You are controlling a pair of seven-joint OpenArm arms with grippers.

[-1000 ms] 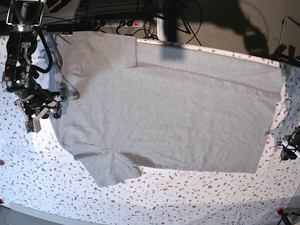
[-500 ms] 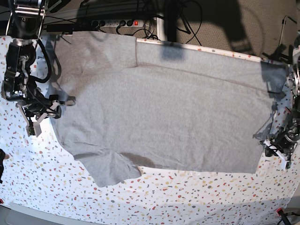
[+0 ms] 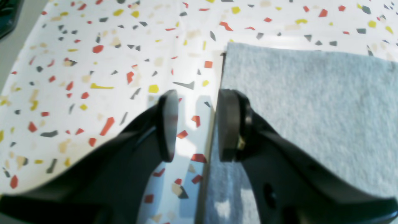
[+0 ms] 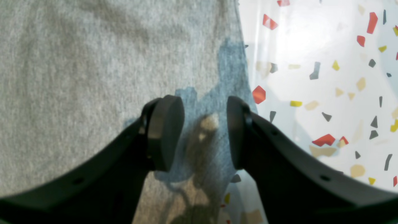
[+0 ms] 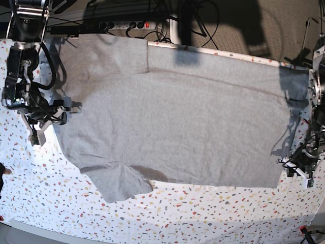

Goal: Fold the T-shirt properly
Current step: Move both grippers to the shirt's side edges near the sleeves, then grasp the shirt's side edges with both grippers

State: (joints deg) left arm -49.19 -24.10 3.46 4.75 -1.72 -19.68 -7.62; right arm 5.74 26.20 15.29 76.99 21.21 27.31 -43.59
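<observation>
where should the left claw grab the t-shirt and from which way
Take the T-shirt at its hem corner, coming in from the bare tabletop side. In the left wrist view the left claw is open, straddling the straight edge lying flat, so one finger would likely have to slide under the cloth.

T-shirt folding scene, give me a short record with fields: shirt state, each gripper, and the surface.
shirt: T-shirt lying flat, plain grey side up, partly folded, far side and sleeve folded in, near sleeve still out
left gripper: left gripper open, straddling the shirt's edge near a corner, nothing gripped
right gripper: right gripper open, over the shirt's edge at the opposite end, nothing gripped
surface: speckled white tabletop
beyond table: power strip with cables on the floor
</observation>
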